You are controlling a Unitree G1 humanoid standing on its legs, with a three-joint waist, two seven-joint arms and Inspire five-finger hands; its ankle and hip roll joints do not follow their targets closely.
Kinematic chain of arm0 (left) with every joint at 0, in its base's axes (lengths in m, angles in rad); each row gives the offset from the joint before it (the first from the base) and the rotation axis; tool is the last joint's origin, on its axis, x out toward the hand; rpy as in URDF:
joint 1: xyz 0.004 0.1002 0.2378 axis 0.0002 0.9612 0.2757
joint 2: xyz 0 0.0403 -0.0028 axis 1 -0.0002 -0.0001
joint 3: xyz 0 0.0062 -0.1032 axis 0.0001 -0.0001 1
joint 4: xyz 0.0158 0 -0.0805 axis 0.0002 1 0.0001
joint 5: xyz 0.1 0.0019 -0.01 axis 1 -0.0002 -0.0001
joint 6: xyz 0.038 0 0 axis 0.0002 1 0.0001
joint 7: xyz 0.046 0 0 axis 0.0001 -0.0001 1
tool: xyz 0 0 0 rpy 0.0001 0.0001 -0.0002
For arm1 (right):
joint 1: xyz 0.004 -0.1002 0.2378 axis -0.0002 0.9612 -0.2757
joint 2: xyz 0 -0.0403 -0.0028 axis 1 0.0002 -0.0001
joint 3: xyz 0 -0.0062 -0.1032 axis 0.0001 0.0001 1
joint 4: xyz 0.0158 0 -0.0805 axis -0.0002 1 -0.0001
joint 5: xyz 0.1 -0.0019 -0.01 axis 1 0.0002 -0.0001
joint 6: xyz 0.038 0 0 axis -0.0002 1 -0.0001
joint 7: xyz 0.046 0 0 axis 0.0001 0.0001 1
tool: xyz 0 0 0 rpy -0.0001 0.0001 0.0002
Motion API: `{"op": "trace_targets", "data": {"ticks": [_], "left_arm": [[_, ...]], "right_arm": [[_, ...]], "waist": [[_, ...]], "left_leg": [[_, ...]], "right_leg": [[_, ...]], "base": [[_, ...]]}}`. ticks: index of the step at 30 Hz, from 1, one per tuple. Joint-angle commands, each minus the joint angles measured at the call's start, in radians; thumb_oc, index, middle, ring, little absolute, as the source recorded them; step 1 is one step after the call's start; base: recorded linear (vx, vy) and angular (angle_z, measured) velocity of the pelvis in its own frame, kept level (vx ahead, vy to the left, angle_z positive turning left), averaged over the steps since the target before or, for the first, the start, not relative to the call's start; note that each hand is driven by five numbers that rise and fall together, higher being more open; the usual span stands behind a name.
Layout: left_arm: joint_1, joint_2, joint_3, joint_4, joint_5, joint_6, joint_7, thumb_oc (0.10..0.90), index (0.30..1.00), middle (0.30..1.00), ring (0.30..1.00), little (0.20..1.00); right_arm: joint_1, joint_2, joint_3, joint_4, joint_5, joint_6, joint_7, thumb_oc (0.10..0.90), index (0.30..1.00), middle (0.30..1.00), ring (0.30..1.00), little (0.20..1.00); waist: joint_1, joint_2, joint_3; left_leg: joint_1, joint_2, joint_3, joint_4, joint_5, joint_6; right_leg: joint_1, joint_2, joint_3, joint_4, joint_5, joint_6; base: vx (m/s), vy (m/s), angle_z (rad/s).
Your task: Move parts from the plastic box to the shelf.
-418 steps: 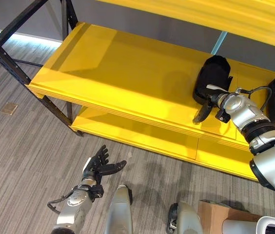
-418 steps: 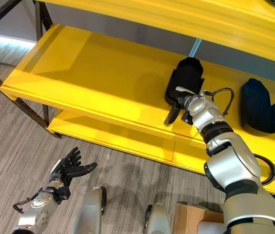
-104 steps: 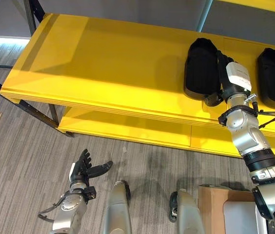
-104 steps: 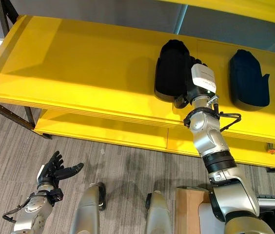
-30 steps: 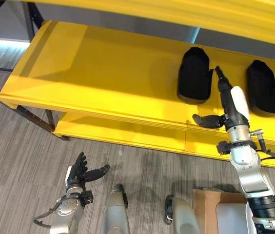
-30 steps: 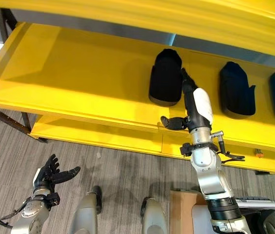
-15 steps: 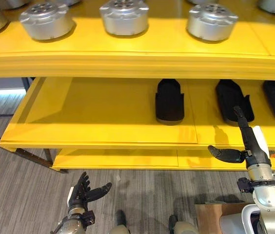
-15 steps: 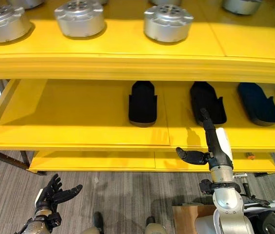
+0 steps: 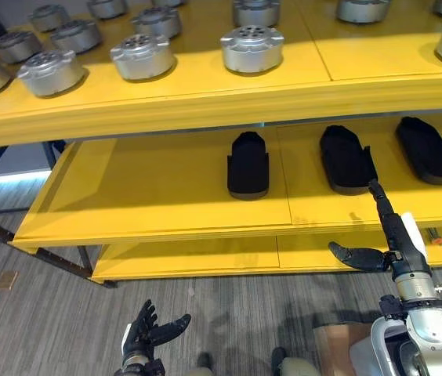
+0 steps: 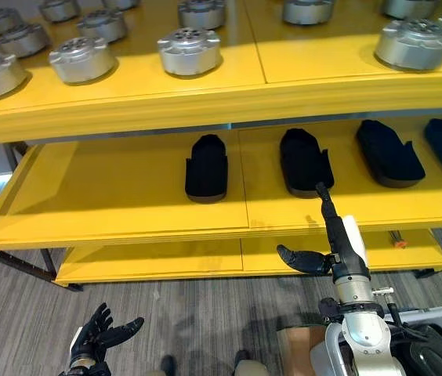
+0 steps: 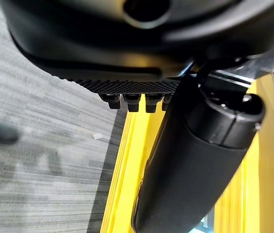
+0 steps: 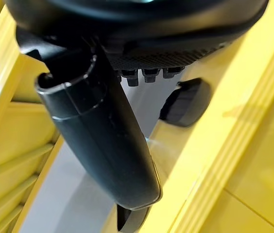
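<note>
Four black moulded parts (image 9: 248, 164) (image 9: 347, 159) (image 9: 429, 149) lie in a row on the yellow middle shelf (image 9: 143, 188). My right hand (image 9: 397, 244) is raised in front of that shelf's front edge, below the second black part and apart from it. Its fingers (image 10: 327, 205) point forward, the thumb sticks out sideways, and it is open and holds nothing. In the right wrist view a black part (image 12: 188, 102) shows past the thumb (image 12: 108, 141). My left hand (image 9: 147, 332) hangs low over the floor, open and empty.
Several silver round parts (image 9: 251, 48) (image 9: 143, 56) stand on the upper yellow shelf (image 9: 205, 90). A lower yellow board (image 9: 182, 258) sits just above the grey floor. Dark shelf legs (image 9: 56, 262) slant at the left. A brown cardboard piece (image 10: 298, 350) lies at the bottom right.
My right hand has moved away from the black part on the middle shelf and pulled back to the shelf's front edge. The camera has tipped up, bringing the upper shelf into view.
</note>
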Motion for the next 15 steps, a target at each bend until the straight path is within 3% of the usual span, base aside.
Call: {"op": "trace_targets", "data": {"ticks": [1, 3, 4, 8, 15], "left_arm": [[-0.041, 0.038, 0.061, -0.096, -0.01, -0.106, -0.017, 0.9, 1.0, 1.0, 1.0, 1.0], [-0.037, 0.032, 0.056, -0.093, -0.009, -0.108, -0.024, 0.9, 1.0, 1.0, 1.0, 1.0], [-0.032, 0.036, 0.047, -0.089, -0.005, -0.103, -0.025, 0.9, 1.0, 1.0, 1.0, 1.0], [-0.011, 0.052, 0.056, -0.113, -0.003, -0.104, -0.02, 0.9, 1.0, 1.0, 1.0, 1.0], [-0.02, 0.062, 0.068, -0.11, -0.003, -0.105, -0.003, 0.9, 1.0, 1.0, 1.0, 1.0]], "right_arm": [[-0.116, -0.034, 0.01, -0.069, 0.054, -0.116, -0.007, 0.9, 1.0, 1.0, 1.0, 1.0], [-0.114, -0.027, 0.009, -0.067, 0.072, -0.115, 0.002, 0.9, 1.0, 1.0, 1.0, 1.0], [-0.103, -0.014, 0.009, -0.065, 0.074, -0.11, 0.007, 0.9, 1.0, 1.0, 1.0, 1.0], [-0.093, 0.01, 0.02, -0.061, 0.087, -0.102, 0.013, 0.9, 1.0, 1.0, 1.0, 1.0], [-0.107, 0.022, 0.036, -0.041, 0.076, -0.088, 0.003, 0.9, 1.0, 1.0, 1.0, 1.0]], "waist": [[0.001, -0.041, -0.052], [-0.008, -0.033, -0.054], [-0.016, -0.022, -0.069], [-0.012, -0.025, -0.086], [-0.008, -0.039, -0.087]], "left_leg": [[-0.056, -0.084, -0.067, 0.167, -0.136, -0.002], [-0.046, -0.082, -0.047, 0.132, -0.147, 0.01], [-0.008, -0.075, -0.039, 0.056, -0.133, 0.018], [0.04, -0.081, -0.017, -0.076, -0.098, 0.038], [0.058, -0.106, 0.007, -0.124, -0.086, 0.06]], "right_leg": [[0.073, 0.014, 0.04, -0.164, 0.088, 0.07], [0.071, 0.016, 0.048, -0.156, 0.093, 0.075], [0.07, 0.013, 0.05, -0.164, 0.106, 0.084], [0.055, -0.018, 0.058, -0.187, 0.142, 0.113], [0.027, -0.045, 0.083, -0.19, 0.182, 0.149]], "base": [[0.06, 0.125, -0.56], [0.05, 0.18, -0.63], [0.06, 0.259, -0.44], [-0.01, 0.24, -0.07], [-0.05, 0.162, -0.13]]}}
